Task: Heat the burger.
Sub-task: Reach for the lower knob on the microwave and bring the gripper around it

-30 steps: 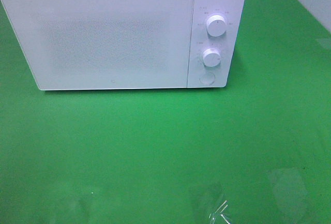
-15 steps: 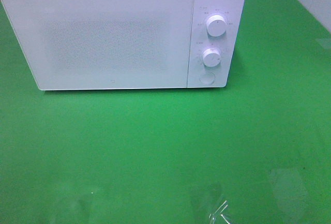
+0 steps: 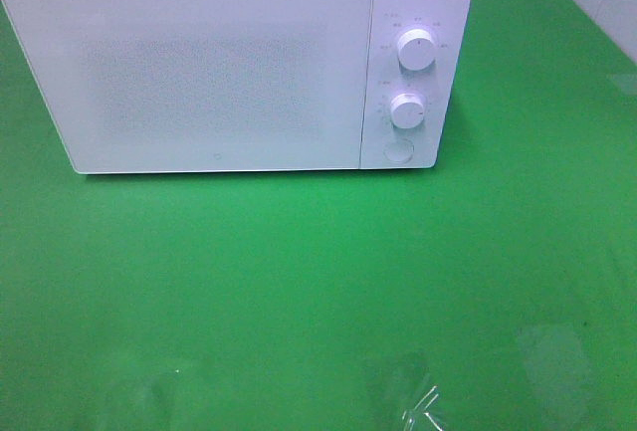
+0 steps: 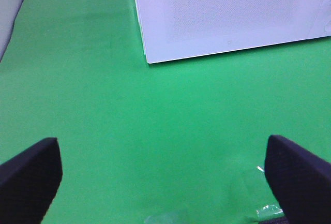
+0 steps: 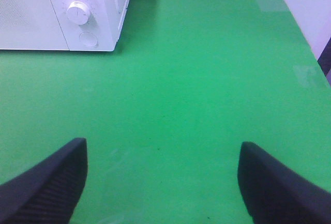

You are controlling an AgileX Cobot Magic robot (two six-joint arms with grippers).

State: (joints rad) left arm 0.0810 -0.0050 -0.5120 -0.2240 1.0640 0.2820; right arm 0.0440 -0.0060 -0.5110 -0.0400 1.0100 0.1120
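Microwave [image 3: 219, 73]: white, set at the far side of the green table surface [image 3: 299, 282], well apart from both grippers
Door [image 3: 199, 83]: seen shut, flush with the front of the microwave
Controls: found on the panel right of the door; upper knob [image 3: 415, 50] is set above lower knob [image 3: 407, 109], with a round button [image 3: 398, 150] beneath them
Left gripper [image 4: 161, 154]: jaws spread wide, nothing held; green surface and a scrap of clear film are seen between them
Right gripper [image 5: 163, 151]: jaws held well apart, nothing gripped; bare green surface is seen between them
Burger: shown in no view, so its place cannot be told
Clear film [image 3: 418, 409]: a crumpled scrap, seen lying at the near edge of the surface
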